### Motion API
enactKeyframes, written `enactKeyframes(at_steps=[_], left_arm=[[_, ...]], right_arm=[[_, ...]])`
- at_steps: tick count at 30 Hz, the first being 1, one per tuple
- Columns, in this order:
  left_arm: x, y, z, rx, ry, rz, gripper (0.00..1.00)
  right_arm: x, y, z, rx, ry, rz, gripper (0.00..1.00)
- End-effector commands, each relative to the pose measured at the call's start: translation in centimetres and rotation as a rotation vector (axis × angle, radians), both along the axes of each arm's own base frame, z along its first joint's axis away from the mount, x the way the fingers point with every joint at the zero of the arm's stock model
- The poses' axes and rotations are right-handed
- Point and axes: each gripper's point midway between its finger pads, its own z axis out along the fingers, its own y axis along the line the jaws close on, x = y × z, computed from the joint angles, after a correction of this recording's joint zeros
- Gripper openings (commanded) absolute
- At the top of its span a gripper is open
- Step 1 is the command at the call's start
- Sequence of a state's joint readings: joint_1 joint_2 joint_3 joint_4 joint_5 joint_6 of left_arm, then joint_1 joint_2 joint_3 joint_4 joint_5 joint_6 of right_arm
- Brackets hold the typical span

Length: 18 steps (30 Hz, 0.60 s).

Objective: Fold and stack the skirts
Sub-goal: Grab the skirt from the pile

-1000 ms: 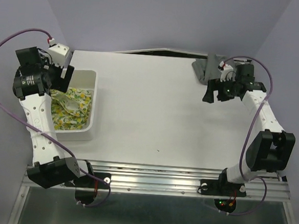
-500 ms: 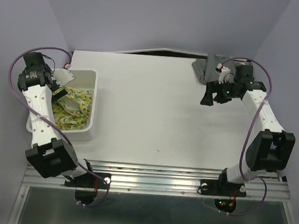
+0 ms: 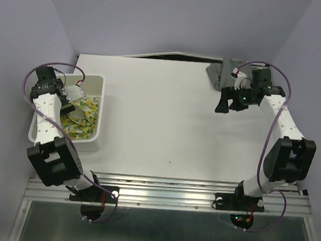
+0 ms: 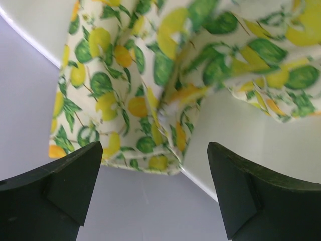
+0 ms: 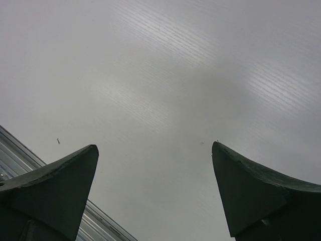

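While the near half of the table (image 3: 165,132) sits bare, all the movement is on your left. Over the last second your left gripper (image 3: 74,90) has swung in from above the basket's far corner and dropped low over the white basket (image 3: 101,113). Its fingers are spread wide with nothing between them. The wrist view puts the lemon-print skirt (image 4: 130,75) right under them, bunched and creased (not a flat layer to pick from), and it hangs partly over the basket's rim.

That reads as the start of the pick. You're lined up over a fold near the hem, so the next call is to close on one ridge of cloth and lift it out to the open table.

Further out, your right gripper (image 3: 224,103) hasn't budged. It hovers with its fingers splayed over bare tabletop, holding nothing. Beyond it the grey skirt (image 3: 221,73) lies crumpled at the far right corner, untouched. So nothing is folded yet, and nothing is stacked.
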<state>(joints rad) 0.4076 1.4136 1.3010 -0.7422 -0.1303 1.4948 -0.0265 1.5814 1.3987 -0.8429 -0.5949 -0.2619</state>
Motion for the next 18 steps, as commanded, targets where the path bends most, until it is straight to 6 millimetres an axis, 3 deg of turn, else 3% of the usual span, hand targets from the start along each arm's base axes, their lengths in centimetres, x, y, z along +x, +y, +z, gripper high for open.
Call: enactKeyframes(at_steps=[1,9,12,13,14,18], left_arm=[[3.1,0.4,-0.2,-0.01,-0.108,-0.026,0.97],[4.8,-3.6,-1.9,-0.208,-0.122,-0.115,0.86],[4.7,-4.8,-3.1,-0.237,-0.105,-0.121,0.73],[4.7,-4.9,-3.5,-0.242,-0.099,-0.117,0.62],[4.7,-5.0,-3.7,-0.248,-0.095,-0.106,0.58],[4.8,-5.2,-3.3,-0.284,-0.1,-0.065,0.42]], right_arm=[[0.4,-0.2,1.9,0.004,-0.039,-0.007,1.0],[0.3,-0.5,2.4,-0.018,-0.054,-0.005,1.0],[0.3,-0.5,2.3,-0.017,-0.053,-0.006,1.0],[0.3,-0.4,2.3,-0.017,-0.051,-0.007,1.0],[0.3,-0.5,2.4,-0.019,-0.055,-0.007,1.0],[0.3,-0.6,2.8,-0.027,-0.073,-0.006,1.0]])
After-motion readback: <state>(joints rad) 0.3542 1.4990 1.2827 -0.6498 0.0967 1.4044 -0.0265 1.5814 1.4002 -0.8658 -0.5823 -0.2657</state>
